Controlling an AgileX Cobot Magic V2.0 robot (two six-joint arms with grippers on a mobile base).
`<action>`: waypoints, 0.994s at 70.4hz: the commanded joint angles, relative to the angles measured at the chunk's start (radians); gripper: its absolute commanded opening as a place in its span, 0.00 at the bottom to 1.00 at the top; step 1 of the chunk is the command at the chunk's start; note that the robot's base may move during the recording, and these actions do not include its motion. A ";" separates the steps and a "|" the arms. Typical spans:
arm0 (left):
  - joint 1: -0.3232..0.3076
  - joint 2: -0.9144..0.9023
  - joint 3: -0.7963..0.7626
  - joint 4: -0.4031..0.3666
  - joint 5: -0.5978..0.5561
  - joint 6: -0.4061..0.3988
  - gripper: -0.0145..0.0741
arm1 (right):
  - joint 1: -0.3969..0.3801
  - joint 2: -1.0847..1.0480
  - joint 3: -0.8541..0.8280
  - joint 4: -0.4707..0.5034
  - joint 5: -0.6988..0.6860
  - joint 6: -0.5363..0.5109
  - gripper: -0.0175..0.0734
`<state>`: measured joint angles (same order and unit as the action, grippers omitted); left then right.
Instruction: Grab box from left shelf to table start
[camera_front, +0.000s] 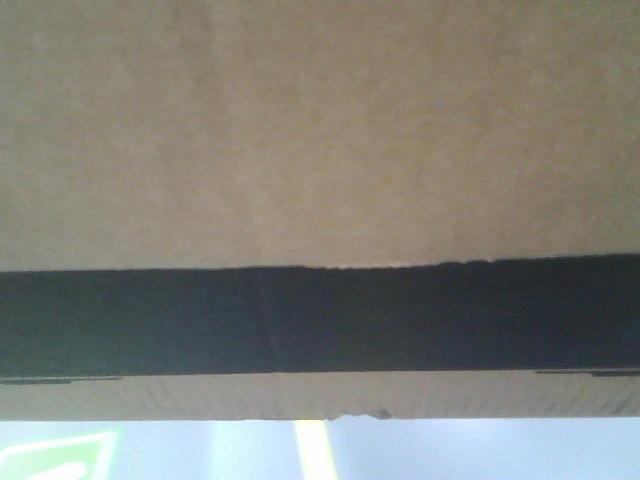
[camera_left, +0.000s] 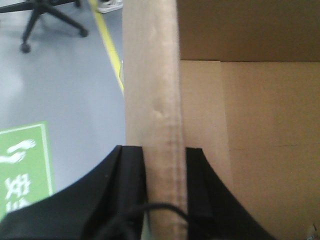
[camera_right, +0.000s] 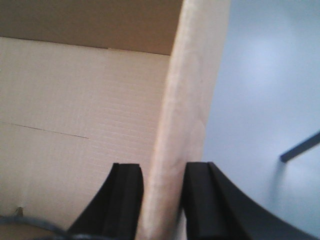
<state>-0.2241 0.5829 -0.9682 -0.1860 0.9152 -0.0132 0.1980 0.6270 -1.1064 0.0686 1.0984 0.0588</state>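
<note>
Black left gripper (camera_left: 165, 155) and right gripper (camera_right: 162, 172) each clench a thin wall of the box (camera_front: 320, 130); held only there, the cardboard could fold, tipping it.

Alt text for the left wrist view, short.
The left gripper clamps one wall of the open cardboard box, a black finger on each side. Left of it: grey floor, yellow line, green sign, chair base.

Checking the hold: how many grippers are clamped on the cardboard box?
2. The left gripper pinches one wall of the large brown corrugated cardboard box; the right gripper pinches the opposite wall. The front view shows neither.
</note>
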 joint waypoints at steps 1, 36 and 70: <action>-0.012 -0.009 -0.044 -0.177 -0.149 -0.013 0.05 | -0.001 0.007 -0.027 0.064 -0.119 -0.017 0.25; -0.012 -0.009 -0.044 -0.177 -0.149 -0.013 0.05 | -0.001 0.007 -0.027 0.064 -0.119 -0.017 0.25; -0.012 -0.009 -0.044 -0.177 -0.149 -0.013 0.05 | -0.001 0.007 -0.027 0.064 -0.119 -0.017 0.25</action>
<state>-0.2241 0.5829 -0.9682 -0.1860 0.9152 -0.0132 0.1980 0.6270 -1.1064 0.0686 1.0984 0.0588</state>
